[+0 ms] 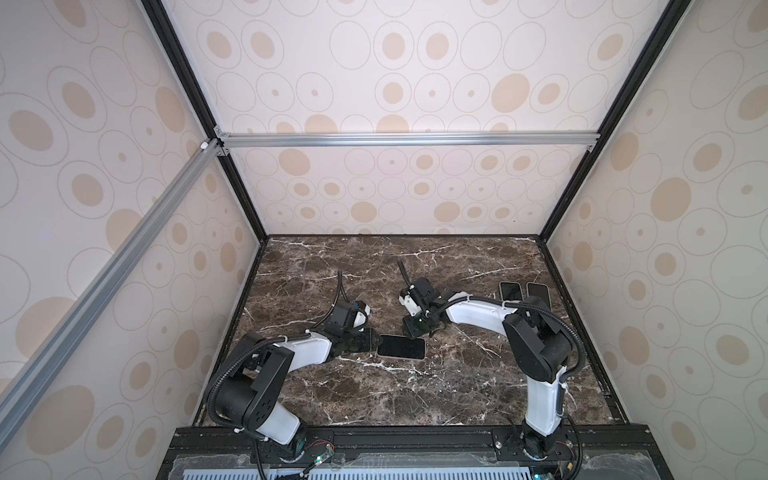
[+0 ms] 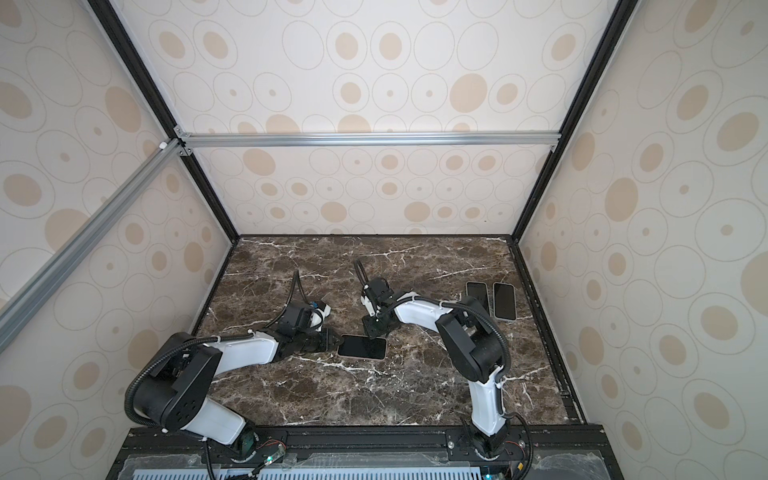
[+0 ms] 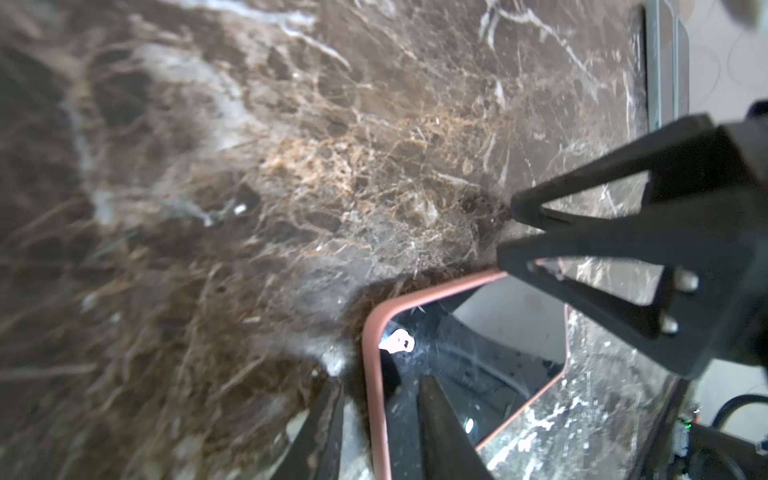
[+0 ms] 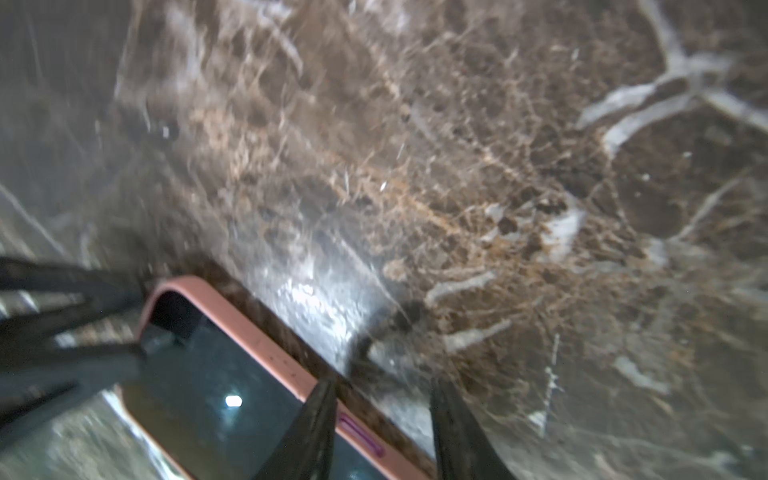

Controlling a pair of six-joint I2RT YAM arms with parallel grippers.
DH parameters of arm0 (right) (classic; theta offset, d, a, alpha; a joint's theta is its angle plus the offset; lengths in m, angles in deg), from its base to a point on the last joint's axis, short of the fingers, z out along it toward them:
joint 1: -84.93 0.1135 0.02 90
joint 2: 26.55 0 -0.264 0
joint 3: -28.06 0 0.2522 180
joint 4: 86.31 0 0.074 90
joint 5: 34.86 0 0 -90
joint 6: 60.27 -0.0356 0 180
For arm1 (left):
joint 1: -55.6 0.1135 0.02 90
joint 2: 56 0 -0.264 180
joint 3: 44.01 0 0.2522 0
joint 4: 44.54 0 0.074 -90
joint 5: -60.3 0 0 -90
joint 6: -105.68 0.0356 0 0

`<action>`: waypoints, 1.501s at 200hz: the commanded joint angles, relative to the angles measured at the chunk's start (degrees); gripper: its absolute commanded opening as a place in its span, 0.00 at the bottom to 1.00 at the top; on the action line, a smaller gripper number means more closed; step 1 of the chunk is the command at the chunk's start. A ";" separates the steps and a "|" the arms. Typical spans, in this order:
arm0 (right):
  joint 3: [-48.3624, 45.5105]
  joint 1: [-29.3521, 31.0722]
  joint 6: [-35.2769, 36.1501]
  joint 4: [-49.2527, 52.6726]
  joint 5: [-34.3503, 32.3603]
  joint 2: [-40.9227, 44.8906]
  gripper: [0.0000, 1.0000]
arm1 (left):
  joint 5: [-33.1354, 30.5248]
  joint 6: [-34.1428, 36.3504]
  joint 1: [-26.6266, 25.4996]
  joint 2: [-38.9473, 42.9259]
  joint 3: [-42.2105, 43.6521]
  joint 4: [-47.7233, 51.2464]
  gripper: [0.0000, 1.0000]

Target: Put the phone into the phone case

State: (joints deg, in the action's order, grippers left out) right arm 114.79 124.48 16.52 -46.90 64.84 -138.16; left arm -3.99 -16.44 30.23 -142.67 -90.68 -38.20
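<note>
A dark-screened phone (image 1: pixel 401 347) (image 2: pixel 362 347) lies flat, screen up, near the table's middle. A salmon-pink phone case (image 3: pixel 371 374) (image 4: pixel 249 328) rims it on every side that shows. My left gripper (image 1: pixel 374 343) (image 3: pixel 382 384) is at the phone's left end, open, with the case's rim running between its fingers: one finger over the screen, the other over the marble. My right gripper (image 1: pixel 420 330) (image 4: pixel 382 382) is open at the phone's far right corner. One of its fingers hangs over the case's long edge, the other over bare table.
Two more dark phones (image 1: pixel 511 293) (image 1: pixel 539 296) lie side by side at the back right, partly behind the right arm. The brown marble table (image 1: pixel 374 395) is walled in on three sides by patterned panels and black frame posts.
</note>
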 commanded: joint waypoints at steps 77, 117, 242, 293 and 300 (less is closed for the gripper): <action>4.75 0.82 25.70 11.62 5.39 3.81 0.97 | -14.40 0.59 1.44 16.84 2.20 10.40 0.84; 5.74 4.51 29.99 14.20 0.42 3.19 1.00 | -22.04 -0.21 1.81 25.33 4.12 14.28 0.99; 9.74 10.71 31.30 19.30 -6.63 -4.00 1.00 | -26.42 -1.62 2.14 33.94 6.01 17.00 1.00; 10.34 12.11 30.58 20.77 -10.31 -5.91 0.96 | -26.24 -1.58 2.25 33.81 6.12 16.73 1.00; 10.51 12.29 30.32 21.16 -11.08 -6.47 0.94 | -26.24 -1.63 2.25 33.89 6.10 16.73 1.00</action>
State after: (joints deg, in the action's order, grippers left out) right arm 123.71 135.91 46.77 -28.60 56.92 -142.57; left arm -29.41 -17.51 31.87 -109.28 -84.47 -21.99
